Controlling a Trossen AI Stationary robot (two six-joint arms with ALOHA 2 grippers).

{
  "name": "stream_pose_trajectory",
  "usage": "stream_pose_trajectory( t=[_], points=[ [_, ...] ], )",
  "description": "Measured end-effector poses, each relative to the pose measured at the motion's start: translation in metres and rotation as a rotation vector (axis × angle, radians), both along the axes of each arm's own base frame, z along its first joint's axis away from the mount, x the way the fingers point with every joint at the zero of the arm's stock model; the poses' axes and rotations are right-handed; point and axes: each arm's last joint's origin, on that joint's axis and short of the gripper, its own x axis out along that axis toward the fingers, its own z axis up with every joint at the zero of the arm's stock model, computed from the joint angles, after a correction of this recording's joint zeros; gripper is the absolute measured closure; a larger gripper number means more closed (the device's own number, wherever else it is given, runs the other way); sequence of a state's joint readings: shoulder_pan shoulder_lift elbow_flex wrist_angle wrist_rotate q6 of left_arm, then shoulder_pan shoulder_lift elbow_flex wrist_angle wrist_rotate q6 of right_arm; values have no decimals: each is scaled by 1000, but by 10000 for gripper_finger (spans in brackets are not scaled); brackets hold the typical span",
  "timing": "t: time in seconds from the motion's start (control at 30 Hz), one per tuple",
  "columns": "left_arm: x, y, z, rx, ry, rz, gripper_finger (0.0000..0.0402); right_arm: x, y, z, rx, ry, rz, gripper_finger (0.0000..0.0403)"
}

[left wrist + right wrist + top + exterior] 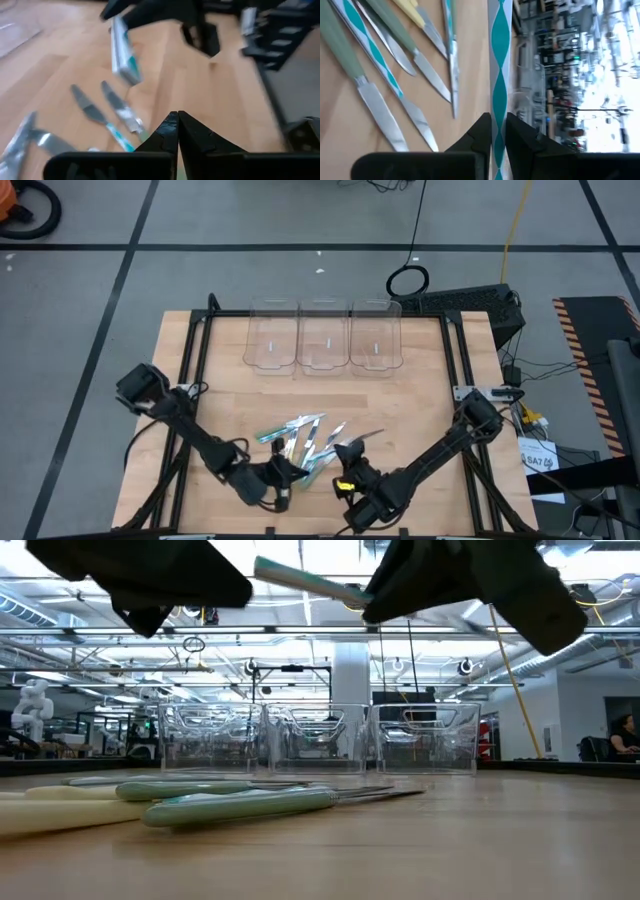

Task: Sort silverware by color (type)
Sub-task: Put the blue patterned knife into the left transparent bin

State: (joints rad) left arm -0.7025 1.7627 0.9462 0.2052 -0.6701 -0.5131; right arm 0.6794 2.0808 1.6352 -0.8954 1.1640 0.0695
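Observation:
Several pieces of silverware with green, teal-patterned and pale yellow handles lie flat in a loose pile on the wooden table, near its front edge; the low view shows the silverware close up. My right gripper is shut on one teal-and-white utensil, held up above the table just right of the pile. My left gripper hovers shut and empty above the pile's near end, also seen from above. My right gripper pinches the utensil's teal-and-white patterned handle between its two fingers. The utensil runs across the fingers and sticks out on both sides of them. It is lifted clear of the table and lies nearly level.
Three clear plastic bins stand side by side at the table's far middle. Bare wood lies between the pile and the bins. A black frame runs along the table's sides.

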Motion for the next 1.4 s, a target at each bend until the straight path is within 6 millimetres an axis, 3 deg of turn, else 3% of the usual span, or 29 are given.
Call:
stream_pose_trajectory(
  t=[0.23,0.43,1.4],
  points=[
    [14,-6,21,109,59,205,297,-12,7,2,-91,-42,10,367],
    [19,-14,37,114,-6,226,261,-14,9,3,-125,-72,11,367],
    [32,-6,48,-3,-140,350,252,-15,7,5,-135,-187,-25,367]
  ],
)
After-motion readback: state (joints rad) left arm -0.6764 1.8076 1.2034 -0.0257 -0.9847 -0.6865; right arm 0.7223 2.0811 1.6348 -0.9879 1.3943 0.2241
